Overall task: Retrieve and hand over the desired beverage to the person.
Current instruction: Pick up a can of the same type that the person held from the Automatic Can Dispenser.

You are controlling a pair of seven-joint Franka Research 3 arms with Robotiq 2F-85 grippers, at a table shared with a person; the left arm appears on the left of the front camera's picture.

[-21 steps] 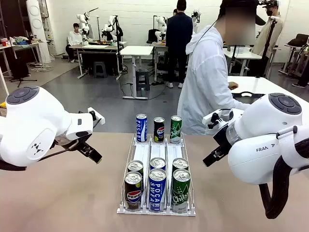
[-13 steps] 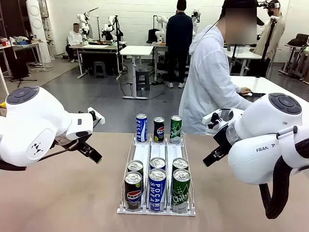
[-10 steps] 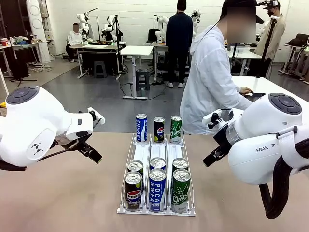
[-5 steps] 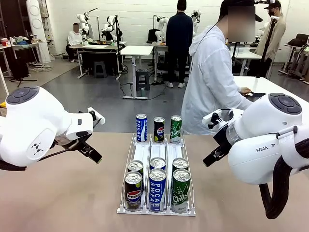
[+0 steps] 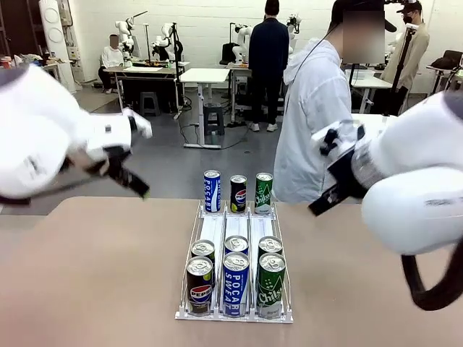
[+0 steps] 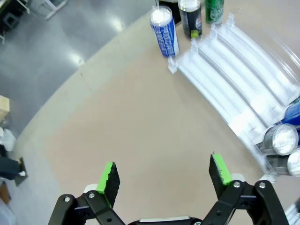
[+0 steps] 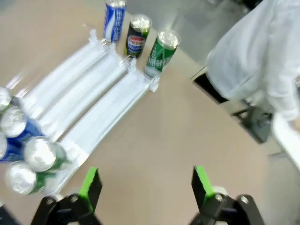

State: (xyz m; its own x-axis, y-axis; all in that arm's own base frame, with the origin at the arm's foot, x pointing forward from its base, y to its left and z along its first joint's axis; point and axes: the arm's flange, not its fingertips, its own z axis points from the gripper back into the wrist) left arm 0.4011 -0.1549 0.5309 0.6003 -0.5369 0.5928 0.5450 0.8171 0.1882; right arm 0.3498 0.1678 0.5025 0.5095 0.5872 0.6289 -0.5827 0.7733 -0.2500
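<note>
A white three-lane rack [image 5: 237, 224] sits mid-table with several cans at its near end: Pepsi [image 5: 199, 286], Pocari Sweat [image 5: 235, 284] and green Chilsung [image 5: 270, 285] in front. Beyond its far end stand a blue Pocari can [image 5: 211, 191], a Pepsi can [image 5: 238, 193] and a green can [image 5: 263, 192]. The person [image 5: 311, 123] in a white hooded jacket stands behind the table, turned sideways. My left gripper [image 6: 164, 171] hangs open above bare table left of the rack [image 6: 234, 70]. My right gripper [image 7: 146, 182] hangs open above the table right of the rack [image 7: 89, 89].
The tan table [image 5: 94, 275] has free room on both sides of the rack. Behind the person lies a lab floor with other tables, stools and people farther off. A white table [image 5: 376, 126] stands to the person's right.
Both arms have lifted and show motion blur in the front view. The person has shifted slightly to the right. The cans have not moved.
</note>
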